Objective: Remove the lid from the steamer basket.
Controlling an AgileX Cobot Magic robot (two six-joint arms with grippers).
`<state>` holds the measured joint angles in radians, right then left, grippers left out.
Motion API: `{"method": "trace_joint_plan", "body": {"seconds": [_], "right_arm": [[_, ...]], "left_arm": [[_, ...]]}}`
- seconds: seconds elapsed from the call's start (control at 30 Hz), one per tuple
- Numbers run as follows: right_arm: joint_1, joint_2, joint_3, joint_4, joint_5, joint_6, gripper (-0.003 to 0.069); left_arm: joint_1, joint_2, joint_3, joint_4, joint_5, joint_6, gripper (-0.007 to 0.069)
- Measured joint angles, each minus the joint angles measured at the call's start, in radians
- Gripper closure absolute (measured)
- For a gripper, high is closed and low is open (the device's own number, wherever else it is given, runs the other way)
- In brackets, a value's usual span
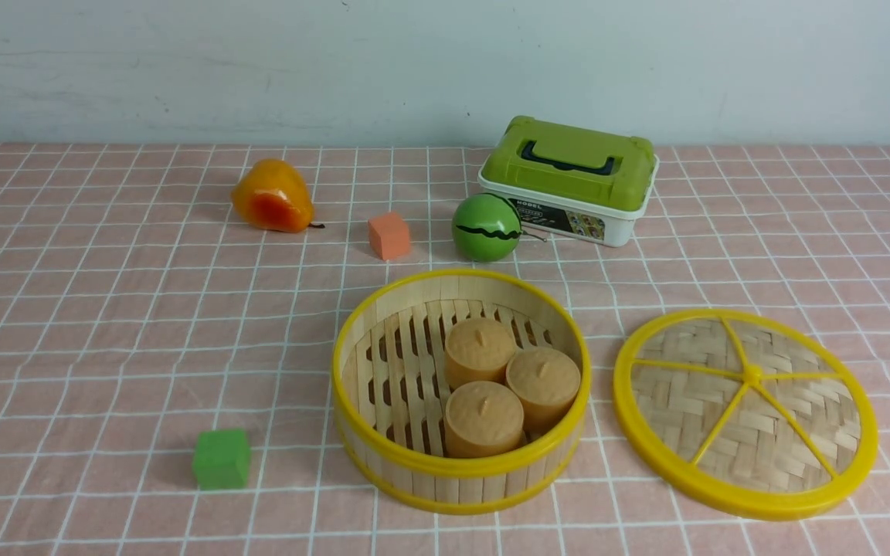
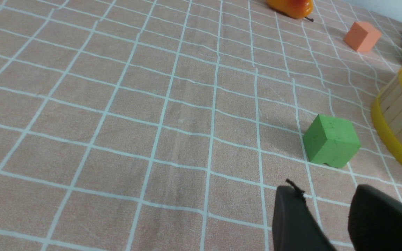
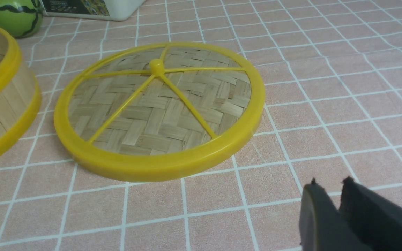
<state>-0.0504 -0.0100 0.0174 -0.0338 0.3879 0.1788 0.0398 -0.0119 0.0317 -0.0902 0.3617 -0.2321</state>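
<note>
Lid (image 1: 746,413) lies flat on the table (image 1: 105,347) at lower right of the front frame, just beside the steamer basket (image 1: 460,463), not touching it. Basket sits at lower centre, uncovered, three tan buns (image 1: 511,386) inside. My right pincer (image 3: 330,195): tips nearly together, holding nothing, near the lid's rim. My left pincer (image 2: 323,205): narrow gap, empty, near the green cube (image 2: 330,140).
</note>
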Motion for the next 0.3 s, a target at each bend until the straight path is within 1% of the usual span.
{"method": "trace_joint_plan", "body": {"seconds": [0.3], "right_arm": [[0.0, 0.0, 0.0, 0.0, 0.0, 0.0, 0.0562]], "left_arm": [[0.0, 0.0, 0.0, 0.0, 0.0, 0.0, 0.0386]]}}
